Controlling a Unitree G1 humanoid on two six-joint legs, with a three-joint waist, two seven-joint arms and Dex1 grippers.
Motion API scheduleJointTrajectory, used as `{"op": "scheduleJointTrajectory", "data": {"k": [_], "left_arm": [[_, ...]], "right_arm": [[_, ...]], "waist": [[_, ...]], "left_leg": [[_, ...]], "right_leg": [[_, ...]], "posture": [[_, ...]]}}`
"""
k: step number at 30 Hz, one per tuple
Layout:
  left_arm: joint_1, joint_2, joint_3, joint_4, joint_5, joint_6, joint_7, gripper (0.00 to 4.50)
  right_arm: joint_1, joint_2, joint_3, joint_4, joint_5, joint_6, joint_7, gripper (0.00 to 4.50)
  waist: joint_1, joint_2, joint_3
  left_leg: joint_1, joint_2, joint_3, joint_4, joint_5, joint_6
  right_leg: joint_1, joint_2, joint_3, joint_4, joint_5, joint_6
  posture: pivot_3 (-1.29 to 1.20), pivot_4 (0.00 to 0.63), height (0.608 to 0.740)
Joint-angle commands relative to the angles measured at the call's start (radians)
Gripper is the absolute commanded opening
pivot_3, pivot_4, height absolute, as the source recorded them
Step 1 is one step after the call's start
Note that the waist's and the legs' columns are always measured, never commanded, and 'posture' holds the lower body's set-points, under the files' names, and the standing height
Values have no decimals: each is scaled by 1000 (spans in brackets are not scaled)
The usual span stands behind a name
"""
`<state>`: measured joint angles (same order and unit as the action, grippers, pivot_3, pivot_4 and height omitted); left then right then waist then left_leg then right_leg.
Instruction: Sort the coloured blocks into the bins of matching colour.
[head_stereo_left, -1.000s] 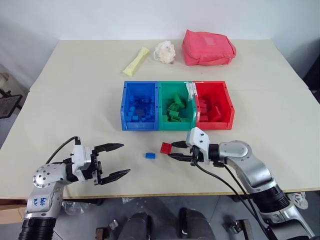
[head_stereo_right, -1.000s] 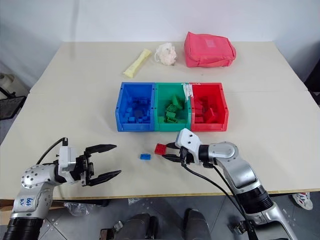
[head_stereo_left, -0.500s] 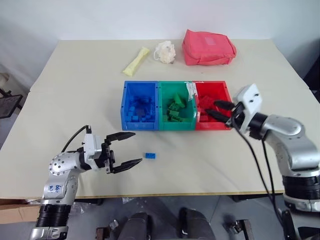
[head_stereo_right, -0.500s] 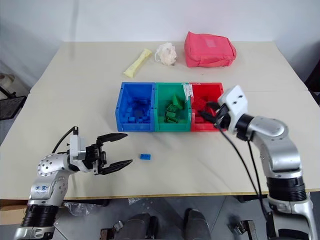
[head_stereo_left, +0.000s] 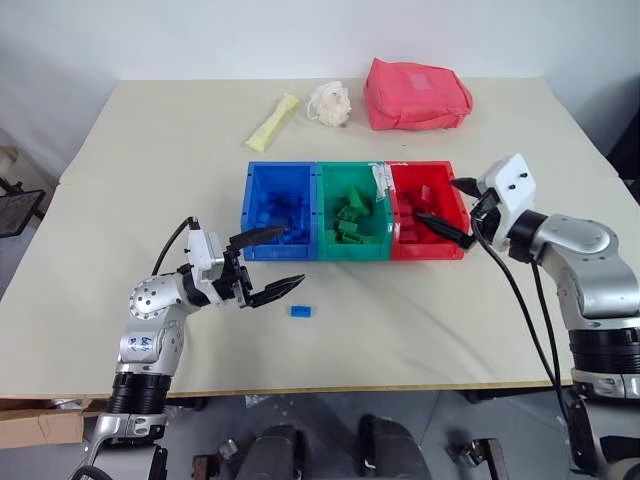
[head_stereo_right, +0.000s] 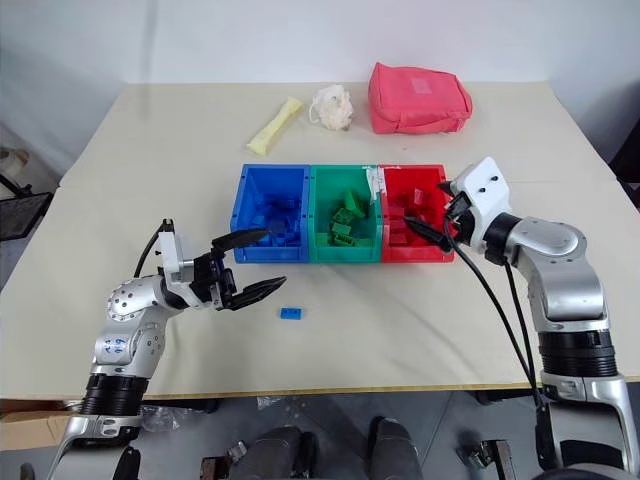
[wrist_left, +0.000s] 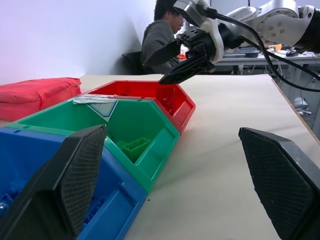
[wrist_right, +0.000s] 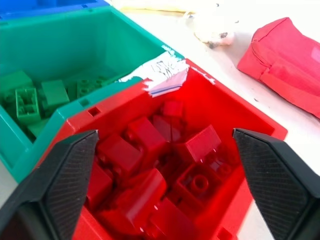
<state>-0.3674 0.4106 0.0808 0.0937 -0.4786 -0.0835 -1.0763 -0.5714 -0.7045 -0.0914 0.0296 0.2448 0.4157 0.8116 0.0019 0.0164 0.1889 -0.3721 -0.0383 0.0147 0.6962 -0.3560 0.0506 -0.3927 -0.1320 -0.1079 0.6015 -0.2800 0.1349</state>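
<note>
One blue block (head_stereo_left: 301, 311) is all we see left on the table (head_stereo_left: 150, 160), lying in front of the bins, below the blue bin's right end, its long side running across our view. Our left gripper (head_stereo_left: 268, 264) hangs just to its left and a little farther back, fingers spread wide and empty, pointing toward the block and the bins. We judge this arm much the nearer for the pickup. Our right gripper (head_stereo_left: 447, 207) sits well away at the red bin's outer end, fingers apart, holding nothing. Three bins stand joined in a row. The blue bin (head_stereo_left: 252, 215) holds a heap of blue blocks, the green bin (head_stereo_left: 323, 240) several green ones, and the red bin (wrist_right: 260, 127) a pile of red ones.
</note>
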Motion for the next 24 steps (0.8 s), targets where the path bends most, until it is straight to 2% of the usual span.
{"op": "scheduleJointTrajectory", "data": {"k": [1,10,13,17,20,24], "left_arm": [[7,7,9,-16,-7,0,2,4500],[147,177,10,-99,55,140,25,4500],[231,251,17,-157,56,200,16,4500],[328,341,18,-196,60,195,-51,4500],[333,355,1,-232,55,219,-47,4500],[307,328,-38,-286,66,266,4,4500]], "right_arm": [[43,-47,-21,-90,35,2,59,4471],[305,-196,-82,-242,179,-45,337,4471],[360,-225,-95,-236,201,-76,408,4471],[397,-241,-85,-167,179,-170,483,4471],[377,-225,-69,-141,183,-191,496,4471],[349,-221,-58,-127,183,-195,498,4471]], "waist": [[2,0,0],[4,0,0],[4,0,0],[2,0,0],[8,0,1],[10,1,1]], "left_leg": [[0,0,0,0,0,0],[0,0,0,0,0,0],[0,1,-1,0,0,0],[0,1,-2,-1,-1,-1],[0,1,-3,0,-1,-1],[0,1,-3,0,-1,-1]], "right_leg": [[0,0,0,0,0,0],[1,0,1,-2,0,0],[2,-1,4,-2,0,0],[2,-4,6,-4,0,0],[3,-5,6,-9,0,0],[2,-7,6,-8,0,0]], "posture": [[0,150,740],[0,150,740],[0,150,740],[0,150,740],[0,150,740],[0,150,740]]}}
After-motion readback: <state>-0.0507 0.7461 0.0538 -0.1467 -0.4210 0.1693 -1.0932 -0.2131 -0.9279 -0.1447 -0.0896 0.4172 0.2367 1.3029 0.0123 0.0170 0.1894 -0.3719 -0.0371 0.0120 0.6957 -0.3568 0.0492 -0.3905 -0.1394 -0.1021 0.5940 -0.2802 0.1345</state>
